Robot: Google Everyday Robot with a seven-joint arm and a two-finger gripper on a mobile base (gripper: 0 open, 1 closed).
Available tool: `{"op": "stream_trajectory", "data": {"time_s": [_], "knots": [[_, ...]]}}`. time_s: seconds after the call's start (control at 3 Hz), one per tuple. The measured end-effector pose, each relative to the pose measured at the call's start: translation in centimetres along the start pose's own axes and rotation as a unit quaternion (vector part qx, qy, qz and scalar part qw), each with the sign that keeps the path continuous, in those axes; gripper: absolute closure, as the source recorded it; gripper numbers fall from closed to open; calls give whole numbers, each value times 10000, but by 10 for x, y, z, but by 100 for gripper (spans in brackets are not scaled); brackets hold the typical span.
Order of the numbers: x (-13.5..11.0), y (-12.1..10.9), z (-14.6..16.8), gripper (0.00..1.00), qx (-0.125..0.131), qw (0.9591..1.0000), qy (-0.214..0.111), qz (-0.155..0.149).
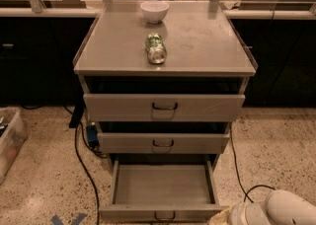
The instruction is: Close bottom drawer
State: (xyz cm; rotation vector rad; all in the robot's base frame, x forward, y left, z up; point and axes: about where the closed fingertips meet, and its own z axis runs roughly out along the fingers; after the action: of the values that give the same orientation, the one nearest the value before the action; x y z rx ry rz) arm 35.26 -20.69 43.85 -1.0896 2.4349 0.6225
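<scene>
At the far left edge a clear plastic bin [8,142] sits on the speckled floor [44,179]. Right of it, a blue tape cross [68,219] marks the floor at the bottom edge. A black cable [81,162] runs down across the floor from near a small blue box [92,135], which is tucked against the table's left side.

The grey metal table [207,46] stands in the middle, backed against a dark counter [34,61]. On its top a white bowl [154,11] sits upright near the back edge. Just in front of the bowl, apart from it, a green-and-silver can [156,48] lies on its side with one end toward the camera.

Under the top are three grey drawers. The top drawer [118,106] and the middle drawer [123,143] each carry a dark wire handle at the centre of a tall front. The bottom drawer [163,184] is pulled well out over the floor. Its shallow grey tray is open to view, and its low front is at the lower edge of the view.

Right of the table a second cable [236,167] trails down the floor. In the bottom right corner is a rounded white arm [286,211]. The pale part at its left end seems to be the tool [220,217], low and just beside the bottom drawer's right front corner. The tool is clenched, but I cannot tell whether it touches the drawer.
</scene>
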Motion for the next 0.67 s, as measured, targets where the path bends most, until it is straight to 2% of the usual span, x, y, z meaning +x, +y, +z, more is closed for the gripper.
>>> {"op": "stream_trajectory", "data": {"time_s": [0.33, 0.67], "knots": [[5, -3, 9, 100, 220, 9996, 142, -56], [7, -9, 55, 100, 395, 9990, 173, 114]]}}
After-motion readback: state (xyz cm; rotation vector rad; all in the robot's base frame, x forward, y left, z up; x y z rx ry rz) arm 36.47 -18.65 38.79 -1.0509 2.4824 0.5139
